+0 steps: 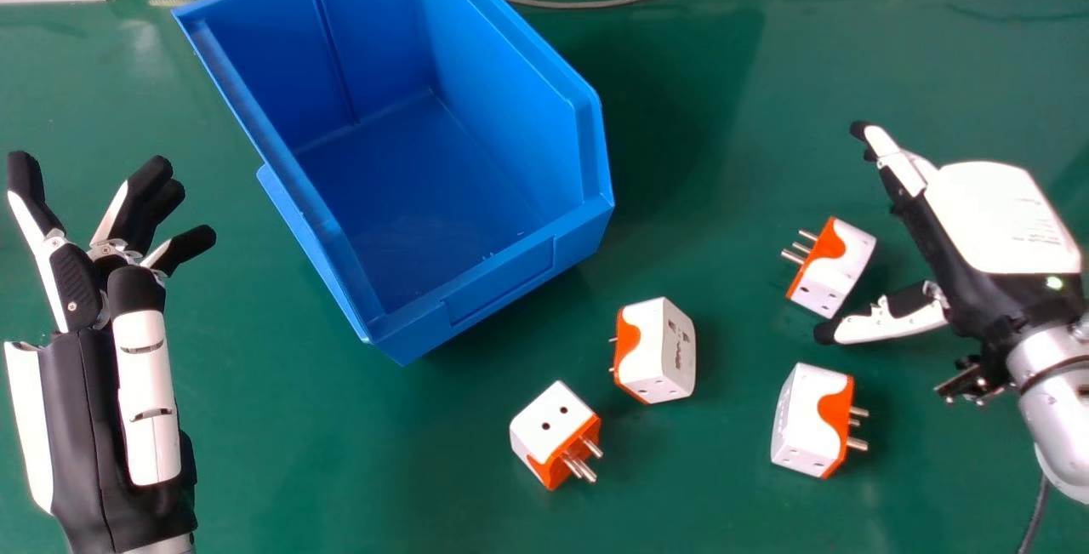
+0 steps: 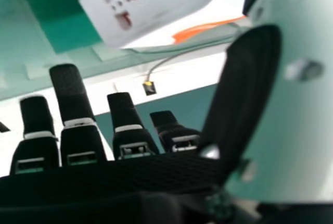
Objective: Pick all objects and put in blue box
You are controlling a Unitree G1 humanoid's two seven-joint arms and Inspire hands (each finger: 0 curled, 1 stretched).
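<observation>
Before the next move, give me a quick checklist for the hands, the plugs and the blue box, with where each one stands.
1. Right hand open and holding nothing: ok.
2. Left hand away from the box: ok, it is left of it, open.
3. Box mouth facing up and unblocked: ok.
4. Plugs in the box: not ok, all four lie outside it on the table.
5. Right thumb not touching the nearest plug: ok, there is a gap between them.
</observation>
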